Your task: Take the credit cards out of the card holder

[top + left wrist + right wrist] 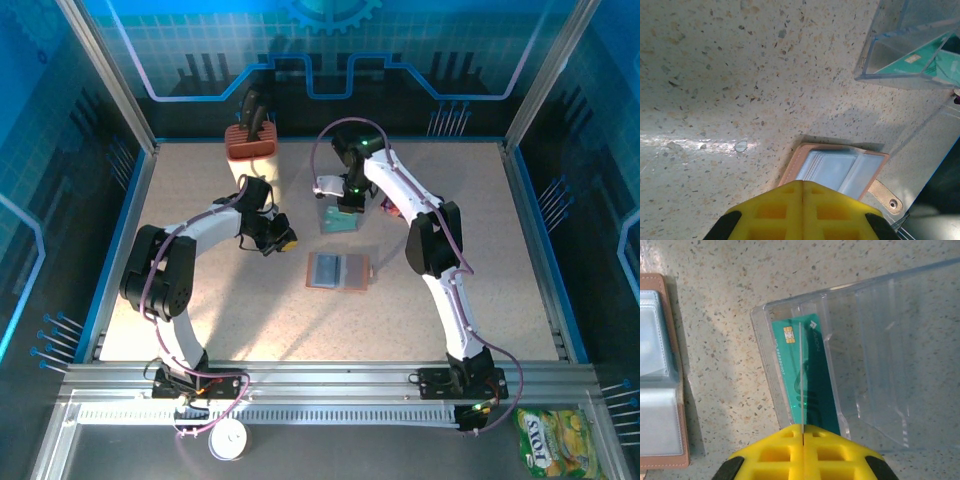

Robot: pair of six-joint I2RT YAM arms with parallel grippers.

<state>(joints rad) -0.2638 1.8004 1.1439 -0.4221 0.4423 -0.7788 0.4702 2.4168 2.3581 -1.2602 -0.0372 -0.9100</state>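
The card holder [338, 270] lies open on the table, its blue-grey sleeves up; in the left wrist view the card holder [840, 167] shows its snap strap [888, 198]. One teal credit card [812, 365] lies flat in a clear plastic tray [880, 365]. My right gripper [803, 427] hangs over that tray, shut on a second credit card [801, 375] that I see edge-on as a thin line. Just left of the card holder, my left gripper [803, 182] hovers shut with nothing in it. From above, the left gripper [283, 240] is left of the tray and the right gripper [349, 208] is over it.
A brown holder with dark handles [251, 143] stands at the back left. A yellow-green snack packet [556, 440] and a white round object [228, 440] lie beyond the near rail. Blue walls enclose the speckled table [200, 300].
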